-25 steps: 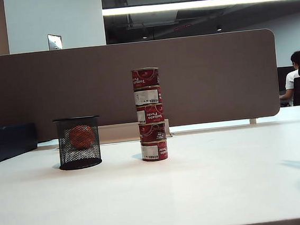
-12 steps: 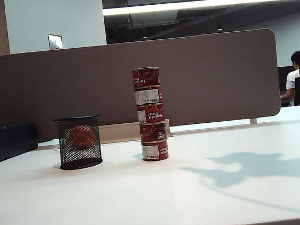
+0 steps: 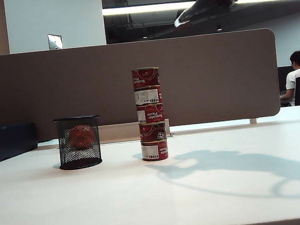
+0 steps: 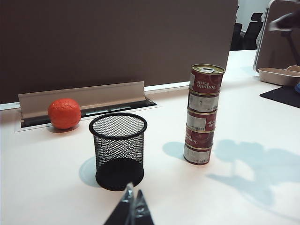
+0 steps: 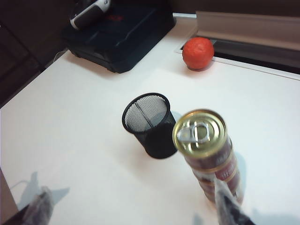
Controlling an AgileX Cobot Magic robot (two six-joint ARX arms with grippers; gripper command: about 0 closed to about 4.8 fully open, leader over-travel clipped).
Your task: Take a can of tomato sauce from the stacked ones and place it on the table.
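Observation:
Several red tomato paste tins form the stacked ones (image 3: 151, 124) (image 4: 199, 126), upright at the middle of the white table (image 3: 200, 192). The can of tomato sauce (image 3: 145, 77) (image 4: 206, 79) (image 5: 200, 133) is the topmost tin, gold lid up. My right gripper (image 3: 165, 4) (image 5: 133, 206) hangs open high above and to the right of the stack; one finger (image 5: 225, 204) shows in front of the tins, apart from them. My left gripper (image 4: 132, 199) is shut and empty, low over the table in front of the mesh cup.
A black mesh cup (image 3: 79, 142) (image 4: 118, 150) (image 5: 149, 119) stands left of the stack. An orange ball (image 4: 64, 113) (image 5: 198, 53) lies behind it by the cable tray. A dark case (image 3: 9, 141) (image 5: 117, 33) sits far left, and a brown partition (image 3: 216, 79) closes the back.
My right arm has swung into the exterior view from the top right, and its shadow has spread across the table up to the stack. The tins and cup have not moved.

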